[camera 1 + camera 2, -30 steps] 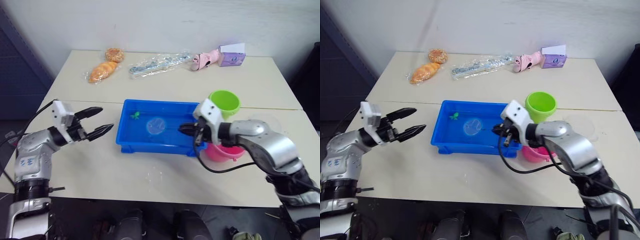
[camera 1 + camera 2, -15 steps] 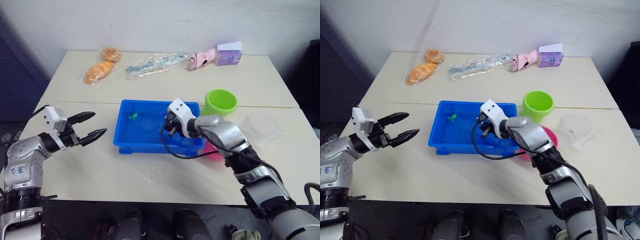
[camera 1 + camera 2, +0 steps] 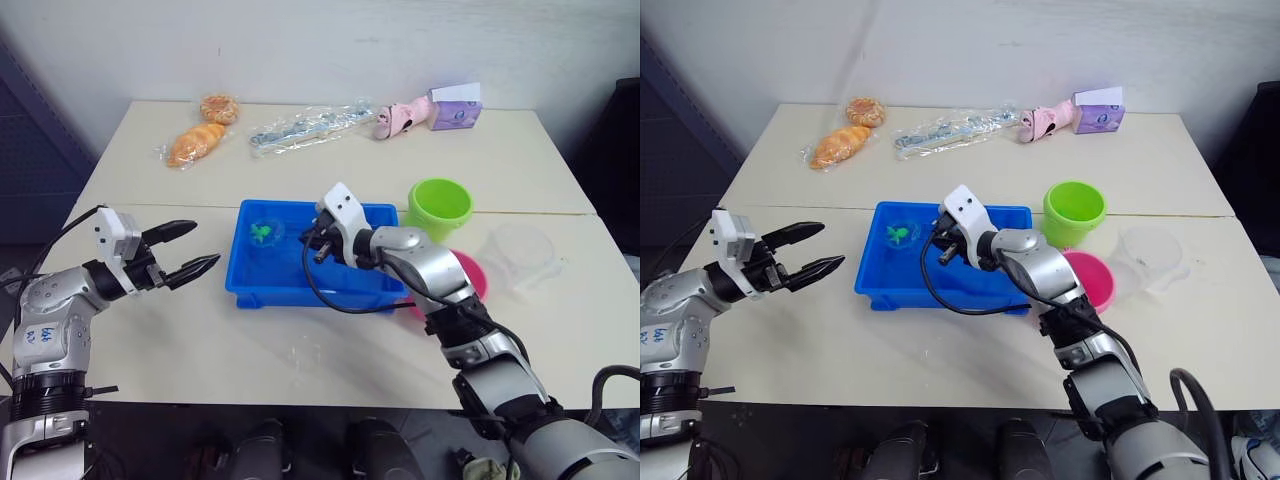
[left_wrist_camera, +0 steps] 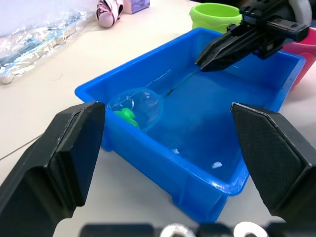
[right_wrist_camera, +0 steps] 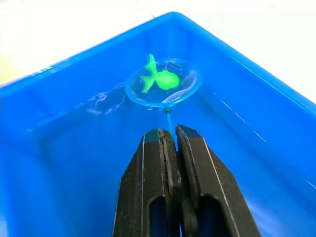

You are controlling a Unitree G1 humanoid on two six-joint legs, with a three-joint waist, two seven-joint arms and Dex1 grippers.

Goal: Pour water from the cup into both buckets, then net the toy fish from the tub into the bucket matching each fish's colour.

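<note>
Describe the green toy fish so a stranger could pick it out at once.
Find the shallow bright blue plastic tub in the middle of the pale table. At its far corner on the robot's left, the small round blue-rimmed net, held by the right claw, surrounds the tiny lime green plastic fish. It is the only green thing inside the tub.
</note>
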